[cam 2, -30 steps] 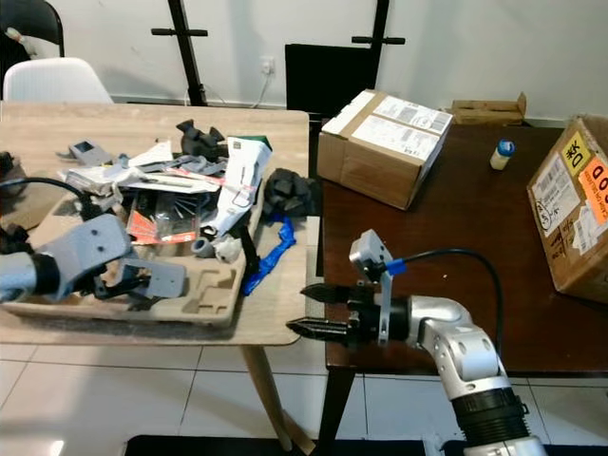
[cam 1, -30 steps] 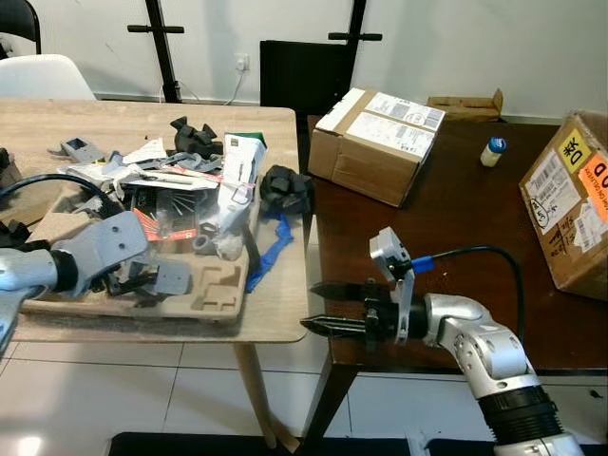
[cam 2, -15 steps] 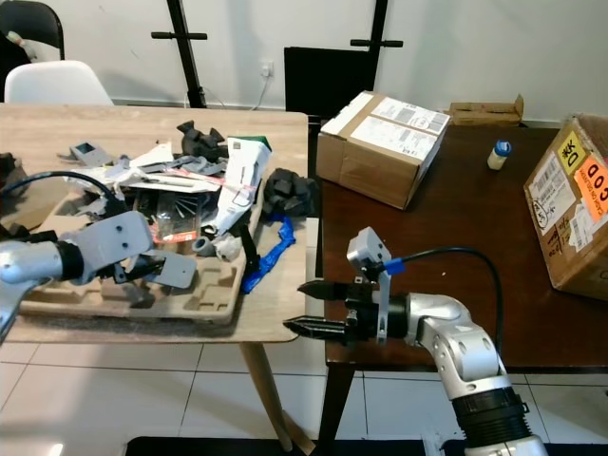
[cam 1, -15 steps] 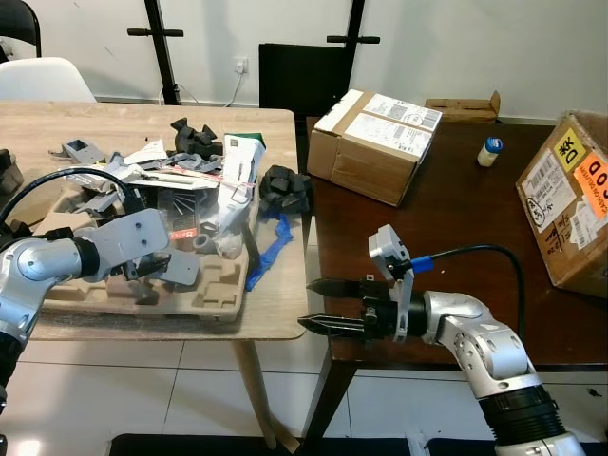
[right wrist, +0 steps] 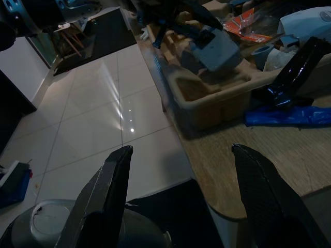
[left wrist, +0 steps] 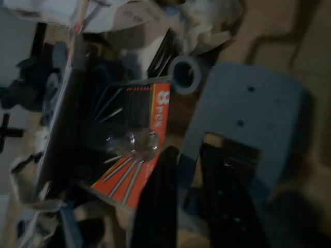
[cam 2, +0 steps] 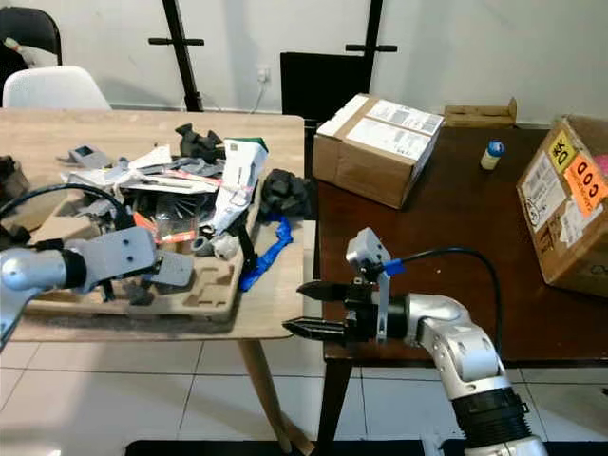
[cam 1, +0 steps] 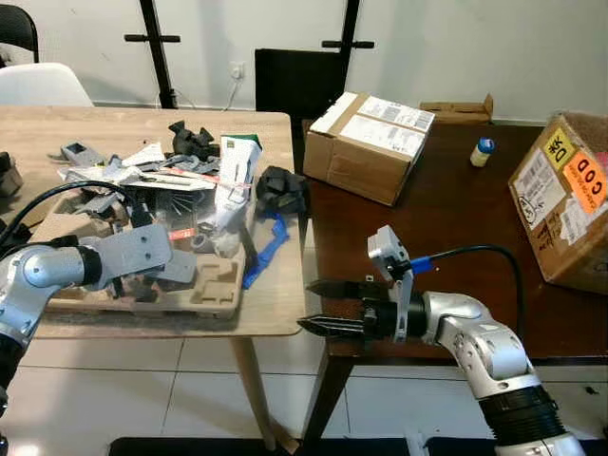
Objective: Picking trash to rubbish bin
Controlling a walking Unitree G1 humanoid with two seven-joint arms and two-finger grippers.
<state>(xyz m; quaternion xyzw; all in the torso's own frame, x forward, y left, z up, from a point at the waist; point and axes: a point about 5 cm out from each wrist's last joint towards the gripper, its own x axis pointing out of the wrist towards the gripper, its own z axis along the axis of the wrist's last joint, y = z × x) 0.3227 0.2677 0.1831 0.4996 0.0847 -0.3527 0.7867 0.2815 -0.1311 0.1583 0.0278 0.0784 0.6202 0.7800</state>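
Left gripper (left wrist: pixel 194 206) has slid along the cardboard tray (cam 1: pixel 214 296) toward its front right end since a second ago, dragging the grey plastic bracket (cam 1: pixel 173 270) with it; camera also shifted a bit. Its fingers are clamped on the bracket's edge, as the left wrist view shows, just beside an orange card (left wrist: pixel 147 150) and a grey ring (left wrist: pixel 184 75). Trash pile (cam 1: pixel 180 180) sits along the wooden table (cam 1: pixel 275 318) toward its right edge, blue strip (cam 1: pixel 266 249) near the front right corner. Right gripper (cam 1: pixel 318 306) hovers off the table's front right corner, fingers wide apart, holding nothing. Bin lid (right wrist: pixel 62 227) shows on the floor below it. To do this well, I'd lift the bracket straight up clear of the tray wall before swinging out, keeping the grip firm since it's an edge pinch and could slip.
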